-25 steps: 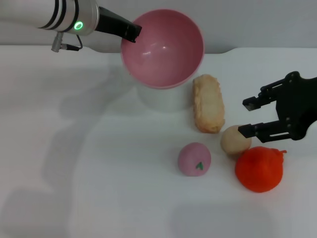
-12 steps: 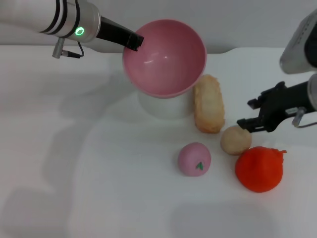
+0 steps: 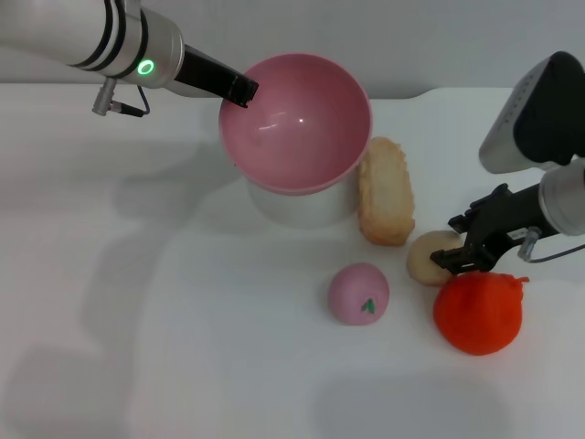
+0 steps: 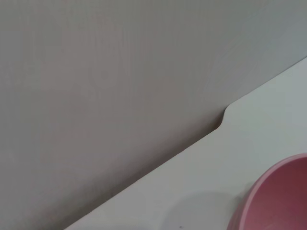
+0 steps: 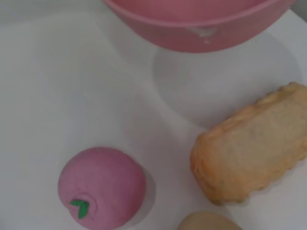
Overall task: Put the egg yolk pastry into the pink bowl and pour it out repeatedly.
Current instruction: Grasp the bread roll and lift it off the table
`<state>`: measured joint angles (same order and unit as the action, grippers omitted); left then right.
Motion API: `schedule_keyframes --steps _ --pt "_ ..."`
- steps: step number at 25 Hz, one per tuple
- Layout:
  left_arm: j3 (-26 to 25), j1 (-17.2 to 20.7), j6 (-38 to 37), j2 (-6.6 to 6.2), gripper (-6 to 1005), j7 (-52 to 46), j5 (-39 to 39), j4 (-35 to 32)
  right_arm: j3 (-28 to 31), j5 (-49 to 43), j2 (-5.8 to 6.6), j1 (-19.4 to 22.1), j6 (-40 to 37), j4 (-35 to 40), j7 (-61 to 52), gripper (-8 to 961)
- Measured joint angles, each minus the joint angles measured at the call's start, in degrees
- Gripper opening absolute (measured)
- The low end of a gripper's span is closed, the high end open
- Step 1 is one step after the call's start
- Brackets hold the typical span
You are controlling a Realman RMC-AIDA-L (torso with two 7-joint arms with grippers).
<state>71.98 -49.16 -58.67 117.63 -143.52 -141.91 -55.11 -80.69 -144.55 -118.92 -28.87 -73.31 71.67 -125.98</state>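
The pink bowl (image 3: 297,123) is held above the table at the back, tilted toward me and empty. My left gripper (image 3: 239,89) is shut on its left rim. The bowl's rim also shows in the left wrist view (image 4: 280,201) and the right wrist view (image 5: 201,21). The egg yolk pastry (image 3: 426,259) lies on the table at the right, between the long bread and the orange-red fruit. My right gripper (image 3: 453,243) is open and low over the pastry's right side, one finger over its middle, the other past its far right edge. Only the pastry's top edge (image 5: 211,223) shows in the right wrist view.
A long tan bread (image 3: 384,190) lies right of the bowl, also in the right wrist view (image 5: 254,148). A pink ball with a green mark (image 3: 359,294) sits in front and shows again in the right wrist view (image 5: 100,187). An orange-red fruit (image 3: 477,313) touches the pastry's near right side. The white table (image 3: 137,302) spreads to the left.
My right gripper has turned and dropped from beside the pastry to low over it. The bowl in my left gripper has come slightly lower and toward the front.
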Motion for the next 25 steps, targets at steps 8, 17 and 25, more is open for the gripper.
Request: schedule_keyframes --steps 8,17,25 --pt "0.0 0.0 0.0 0.19 44 0.0 0.0 0.0 -0.5 -0.1 -0.04 -3.5 2.8 -7.0 -0.2 529" --pt "0.0 0.4 0.2 0.23 44 0.0 0.0 0.0 -1.9 -0.1 -0.08 -3.5 5.5 -7.2 -0.4 421" --pt "-0.1 0.4 0.3 0.13 44 0.0 0.0 0.0 -1.6 -0.1 -0.08 -3.6 5.3 -6.3 -0.8 295"
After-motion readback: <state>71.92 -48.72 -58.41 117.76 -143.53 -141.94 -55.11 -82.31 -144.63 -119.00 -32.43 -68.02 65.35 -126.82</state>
